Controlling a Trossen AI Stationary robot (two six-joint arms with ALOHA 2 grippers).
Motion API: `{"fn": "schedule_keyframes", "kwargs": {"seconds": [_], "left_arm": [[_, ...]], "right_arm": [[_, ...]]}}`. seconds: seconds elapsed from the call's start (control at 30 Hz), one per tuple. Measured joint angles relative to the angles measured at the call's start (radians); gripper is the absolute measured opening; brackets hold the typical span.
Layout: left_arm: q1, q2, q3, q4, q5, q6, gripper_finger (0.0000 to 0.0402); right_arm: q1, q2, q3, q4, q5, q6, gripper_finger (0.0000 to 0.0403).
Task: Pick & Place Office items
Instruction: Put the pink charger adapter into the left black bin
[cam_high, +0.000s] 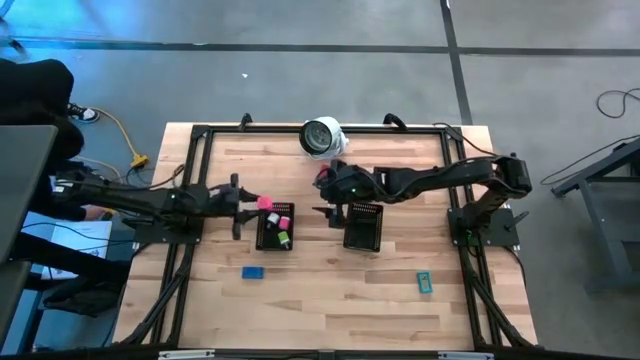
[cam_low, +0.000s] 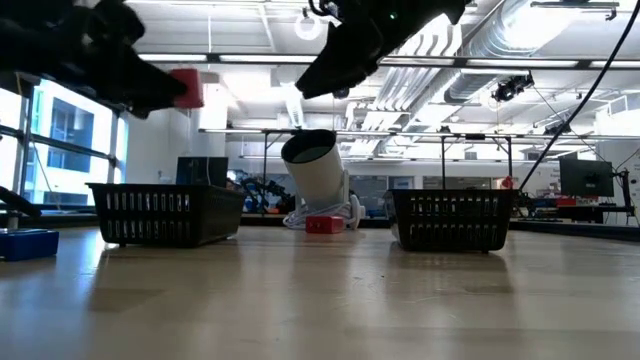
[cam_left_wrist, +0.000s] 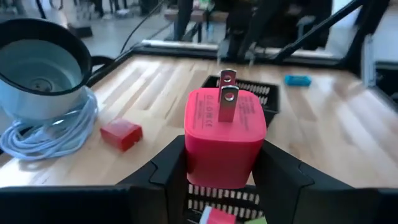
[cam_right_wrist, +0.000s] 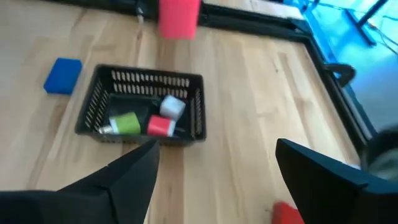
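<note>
Your left gripper (cam_high: 250, 203) hangs above the tabletop (cam_high: 330, 290) at the left tray (cam_high: 275, 240), its fingers (cam_left_wrist: 283, 180) clamped on a pink plug-shaped item (cam_left_wrist: 224, 137) with its prongs pointing away. That tray holds green (cam_right_wrist: 124, 123), red (cam_right_wrist: 160, 126) and pale (cam_right_wrist: 173, 107) items. A blue item (cam_high: 253, 271) lies near the tray. A red item (cam_left_wrist: 121, 134) rests by the white round object (cam_high: 321, 137). Your right gripper (cam_high: 328, 212), fingers (cam_right_wrist: 329, 177) spread wide and empty, hovers beside the right tray (cam_high: 362, 225). A teal item (cam_high: 424, 283) lies at near right.
</note>
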Motion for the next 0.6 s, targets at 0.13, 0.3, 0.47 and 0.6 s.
{"fn": "schedule_keyframes", "kwargs": {"seconds": [0.13,0.3,0.47,0.6], "left_arm": [[-0.007,-0.084,-0.07,0.026,0.0,-0.021,0.014],[-0.023,-0.092,-0.115,0.028,0.019,-0.066,0.014],[-0.044,-0.042,-0.122,0.043,0.019,-0.108,0.014],[-0.065,0.034,-0.122,0.094,0.022,-0.123,0.014]], "right_arm": [[-0.006,-0.051,0.001,-0.041,0.035,0.003,0.0309],[-0.019,-0.172,-0.076,-0.049,0.045,0.039,0.0309],[-0.023,-0.316,-0.241,0.072,0.096,0.078,0.0309],[-0.023,-0.392,-0.374,0.211,0.126,0.099,0.0309]]}}
